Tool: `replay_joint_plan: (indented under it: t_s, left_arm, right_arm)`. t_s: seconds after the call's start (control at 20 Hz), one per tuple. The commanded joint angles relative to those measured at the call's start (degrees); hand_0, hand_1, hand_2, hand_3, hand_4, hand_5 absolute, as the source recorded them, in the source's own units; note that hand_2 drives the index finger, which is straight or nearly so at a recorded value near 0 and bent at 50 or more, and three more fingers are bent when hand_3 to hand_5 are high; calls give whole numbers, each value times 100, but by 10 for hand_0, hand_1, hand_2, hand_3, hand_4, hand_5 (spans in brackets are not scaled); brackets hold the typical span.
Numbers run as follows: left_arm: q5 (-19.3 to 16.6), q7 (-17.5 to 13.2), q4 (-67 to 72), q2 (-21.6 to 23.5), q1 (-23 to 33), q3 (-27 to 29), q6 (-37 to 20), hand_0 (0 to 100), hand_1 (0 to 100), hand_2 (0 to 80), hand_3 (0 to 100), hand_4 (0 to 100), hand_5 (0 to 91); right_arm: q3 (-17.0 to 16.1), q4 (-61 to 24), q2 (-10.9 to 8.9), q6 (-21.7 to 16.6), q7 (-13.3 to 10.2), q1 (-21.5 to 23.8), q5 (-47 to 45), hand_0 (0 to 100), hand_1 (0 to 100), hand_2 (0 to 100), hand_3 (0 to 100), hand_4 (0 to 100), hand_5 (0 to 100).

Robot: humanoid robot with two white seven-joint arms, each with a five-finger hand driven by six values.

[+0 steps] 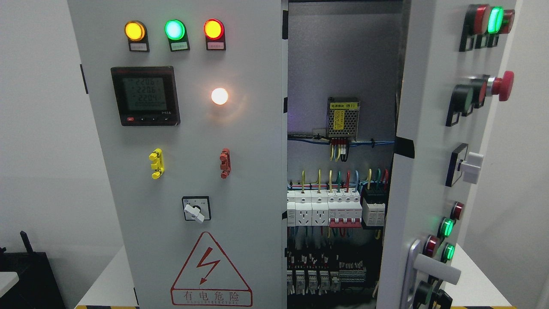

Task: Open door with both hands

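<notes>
Nearest, the right door (433, 141) of an electrical cabinet stands swung open, its handle (433, 268) low at the edge; no robot hand is in view, so neither's state can be told; stiff hinged metal, likely best gripped there; beyond, breakers (343, 206) and wiring; the left door (180, 150) stays closed.

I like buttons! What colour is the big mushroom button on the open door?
Red: the mushroom button, head view.

Two cabinet doors (188, 171), one digital meter (145, 95), one warning triangle (211, 270), one red mushroom button (502, 86)
</notes>
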Motion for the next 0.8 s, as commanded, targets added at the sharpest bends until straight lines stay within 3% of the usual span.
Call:
replay_joint_plan:
  t_s: [0.0,0.75]
  left_arm:
    - [53,-2,-5,0,0,-17,-2,0,0,0,0,30,0]
    - [27,-11,22,0,-9,-18,7,0,0,0,0,29,0]
  right_arm:
    - [0,0,0,-5,-1,0,0,0,0,0,0,0,0]
    - [0,0,0,4,-1,0,0,0,0,0,0,0,0]
